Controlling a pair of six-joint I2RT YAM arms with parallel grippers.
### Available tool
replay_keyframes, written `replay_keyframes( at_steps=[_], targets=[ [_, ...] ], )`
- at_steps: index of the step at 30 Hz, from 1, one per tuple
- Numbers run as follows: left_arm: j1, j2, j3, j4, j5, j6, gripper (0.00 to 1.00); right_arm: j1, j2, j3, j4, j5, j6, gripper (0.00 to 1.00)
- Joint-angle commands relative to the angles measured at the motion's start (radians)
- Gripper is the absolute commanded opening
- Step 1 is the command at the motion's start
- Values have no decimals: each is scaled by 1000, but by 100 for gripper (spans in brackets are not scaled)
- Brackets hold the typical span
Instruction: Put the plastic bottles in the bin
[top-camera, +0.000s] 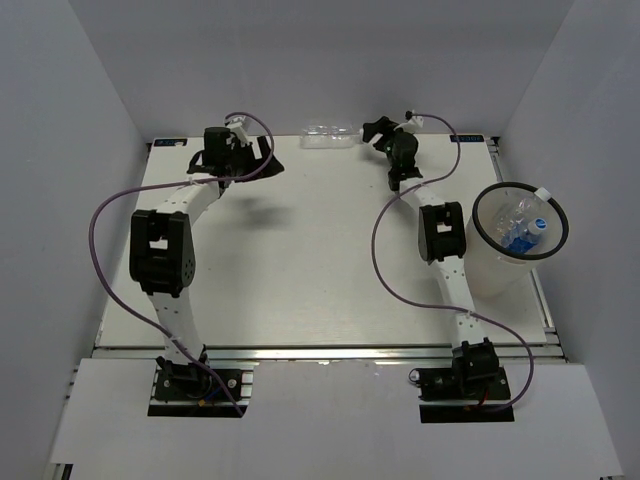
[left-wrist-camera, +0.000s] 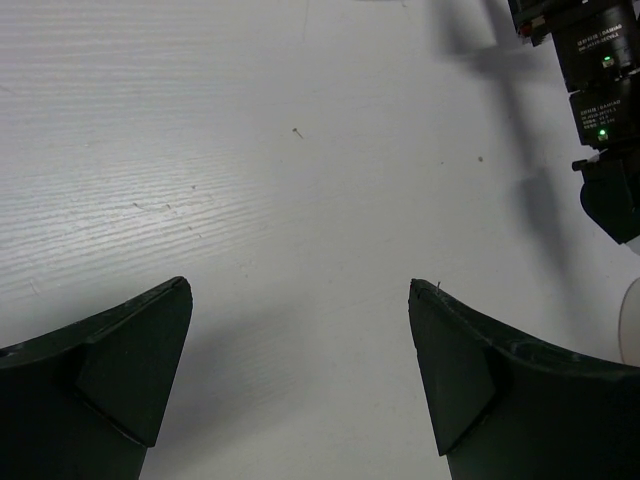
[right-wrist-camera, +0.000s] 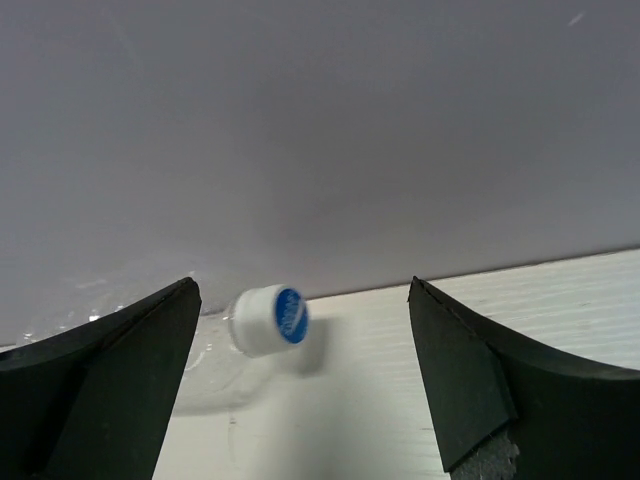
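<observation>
A white table (top-camera: 300, 260) is enclosed by pale grey walls (top-camera: 330, 60) on its far, left and right sides, an aluminium rail (top-camera: 320, 352) is fitted along its near edge, and small dark specks (left-wrist-camera: 297, 131) are scattered over its surface.

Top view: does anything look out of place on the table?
One clear bottle lies on its side at the far edge, by the back wall, outside the bin that holds other bottles. Nothing looks spilled or damaged.

The white worktop (top-camera: 320, 270) is carrying a clear bottle (top-camera: 328, 134), lying on its side at upper centre, and the bin (top-camera: 490, 275), standing at the right edge.
</observation>
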Motion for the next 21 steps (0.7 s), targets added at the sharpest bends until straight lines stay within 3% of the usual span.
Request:
replay_keyframes(
  at_steps=[1,8,11,14,19,21],
  targets=[
    [5,19,92,-73,-36,41,98,76,29,60,128,44,130,89],
    [21,72,176,-128,-89,49,98,134,40,72,163,55,169,89],
    [39,67,168,-111,-79,29,98,157,45,63,180,-17,192,89],
    [65,53,161,-97,-80,6,98,212,23,40,186,-142,108,88],
    [157,47,168,-76,-79,-63,98,315,-44,-20,158,-318,-166,88],
    [197,46,168,-52,-71,-91,98,354,-40,-20,177,-393,-191,87]
  ],
)
